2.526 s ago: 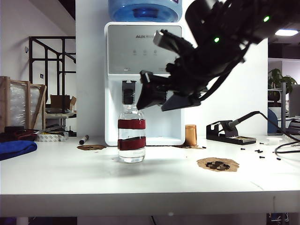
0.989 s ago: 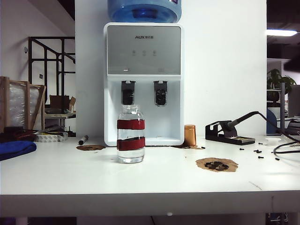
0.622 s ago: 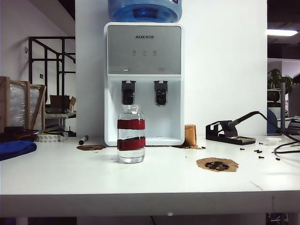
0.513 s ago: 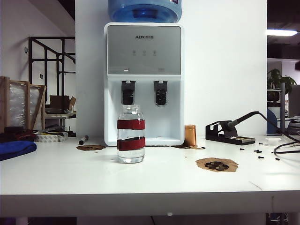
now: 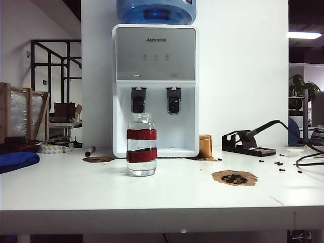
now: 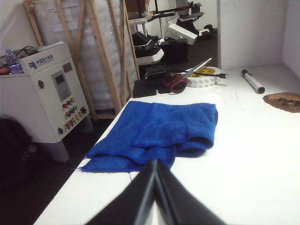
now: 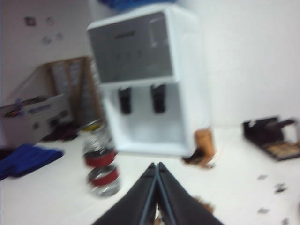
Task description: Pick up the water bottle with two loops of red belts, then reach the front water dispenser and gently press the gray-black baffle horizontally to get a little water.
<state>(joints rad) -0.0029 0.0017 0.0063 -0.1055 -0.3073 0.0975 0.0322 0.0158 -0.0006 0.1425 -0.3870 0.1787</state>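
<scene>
The water bottle [image 5: 141, 145], clear glass with two red bands and some water in it, stands upright on the white table just in front of the water dispenser [image 5: 155, 76], below its left dark paddle [image 5: 138, 100]. A blurred right wrist view also shows the water bottle [image 7: 100, 160] and the water dispenser [image 7: 145, 79]. My right gripper [image 7: 156, 165] is shut and empty, well back from the bottle. My left gripper [image 6: 155, 161] is shut and empty above the table near a blue cloth [image 6: 164, 131]. Neither arm appears in the exterior view.
A copper cylinder [image 5: 205, 146] stands right of the dispenser. A soldering-iron stand [image 5: 249, 142] and cables sit at the right, with brown patches [image 5: 234, 177] and small black bits. A marker [image 5: 90, 150], the blue cloth [image 5: 17, 160], tape and scissors [image 6: 187, 79] lie at the left.
The right arm, which hung over the bottle and dispenser earlier, has pulled out of the exterior view. The bottle stays standing on the table.
</scene>
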